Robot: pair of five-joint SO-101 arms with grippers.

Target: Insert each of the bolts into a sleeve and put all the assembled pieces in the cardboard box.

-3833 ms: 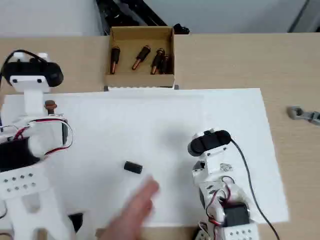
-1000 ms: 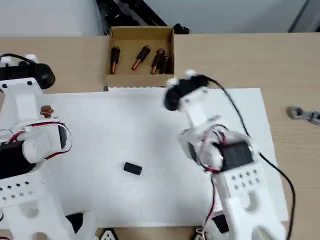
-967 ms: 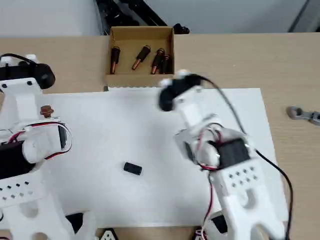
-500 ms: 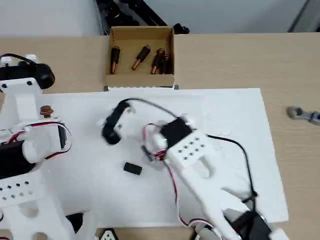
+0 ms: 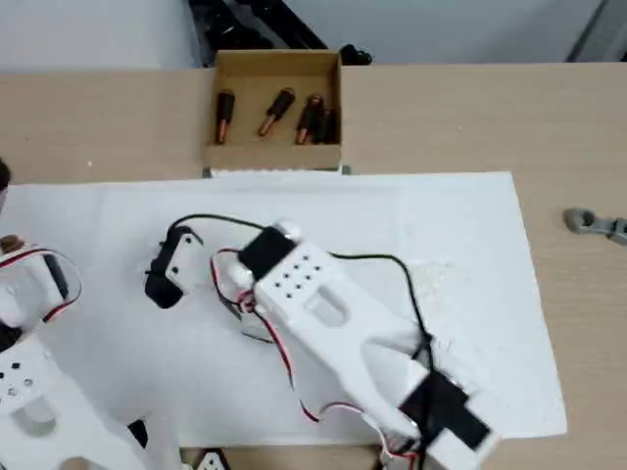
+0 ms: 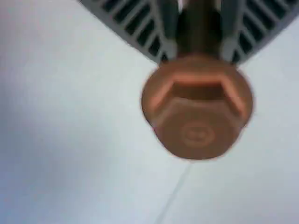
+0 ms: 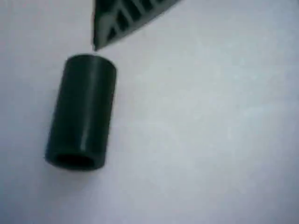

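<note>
the right arm (image 5: 313,304) had swung across the white sheet (image 5: 470,225), its right gripper (image 7: 117,23) now just beside the sleeve (image 7: 81,112), likely to grasp it; how wide it stood i couldn't tell. the left gripper (image 6: 198,28) had drawn back, clamped on a bolt (image 6: 198,112). from above, the arm hid the sleeve.

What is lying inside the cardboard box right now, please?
The cardboard box holds copper bolts in dark sleeves, seemingly four; its near wall hides the floor just behind it.

White plastic arms (image 5: 333,323), black servos (image 5: 446,416), red and black cables (image 5: 279,351), rows of small holes (image 5: 294,279), ribbed dark-grey left end effector (image 6: 198,46)
</note>
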